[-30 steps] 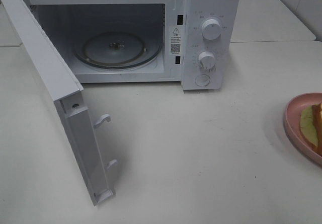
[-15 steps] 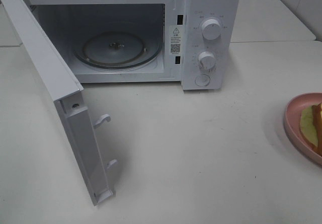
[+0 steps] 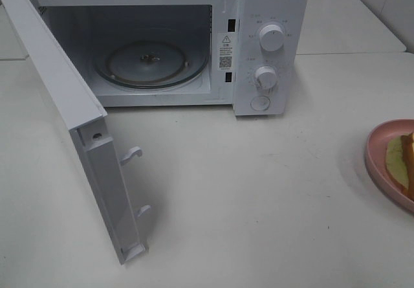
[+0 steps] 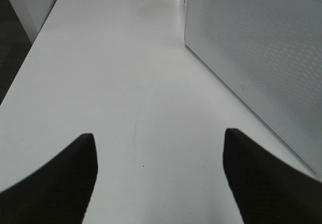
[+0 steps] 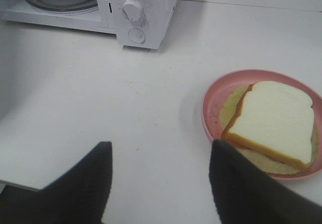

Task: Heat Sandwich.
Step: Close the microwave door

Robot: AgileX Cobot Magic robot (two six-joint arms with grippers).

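Over on the left, the left gripper [image 4: 158, 178] hangs above the bare white table [image 4: 110, 73] with its jaws spread wide and nothing between them. Off to one side of those jaws, close by, stands the speckled outer face of the microwave door [image 4: 261, 58].

From above, that door [image 3: 61, 100] is swung fully out from the microwave [image 3: 194, 35], and the round glass turntable [image 3: 152, 63] inside lies bare. Two white knobs, an upper one [image 3: 271, 37] and a lower one [image 3: 265, 76], sit on the control panel at the oven's right, with a round button [image 3: 260, 103] under them.

On the right, the right gripper [image 5: 161, 183] is also wide open and holds nothing, poised over the table. The sandwich [image 5: 274, 121] lies on a pink plate [image 5: 214, 98] just ahead of the jaws and off toward one finger [image 5: 251, 194], not touching either finger. Its white top slice sits skewed on the paler filling beneath. In the overhead view only the edge of the plate [image 3: 378, 165] and a corner of the sandwich [image 3: 405, 158] show at the table's right side, well apart from the microwave.
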